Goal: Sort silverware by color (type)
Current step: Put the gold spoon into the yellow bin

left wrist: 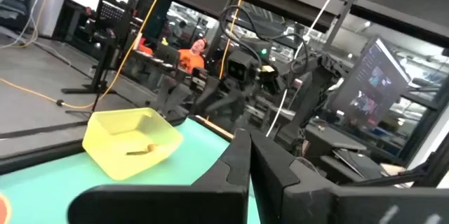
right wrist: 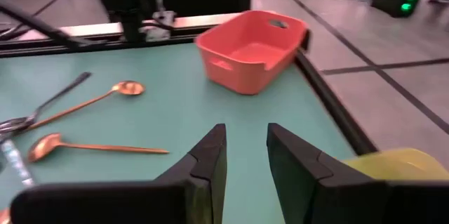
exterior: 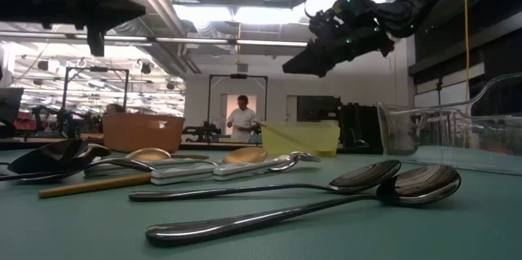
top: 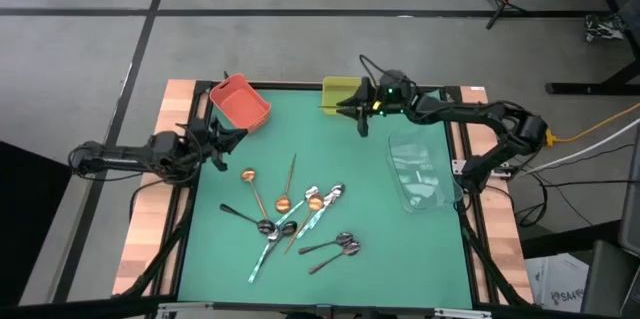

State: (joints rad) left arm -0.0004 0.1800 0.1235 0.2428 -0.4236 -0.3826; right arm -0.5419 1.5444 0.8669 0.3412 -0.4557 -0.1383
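right gripper (top: 361,119) | hovers by yellow bin (top: 339,93) at mat's far edge, fingers part-open, empty | left gripper (top: 219,140) shut, empty, left edge | you descend on one gold spoon (top: 252,186) handle, clear of neighbours

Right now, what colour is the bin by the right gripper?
Yellow bin, at the mat's far edge; the high view shows it best.

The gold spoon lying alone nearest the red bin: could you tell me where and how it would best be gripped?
Probably at mid-handle, from straight above. The gold spoon lies flat on the green mat, its thin handle running clear of the pile, so fingers could straddle it crosswise. The left gripper is nearer.
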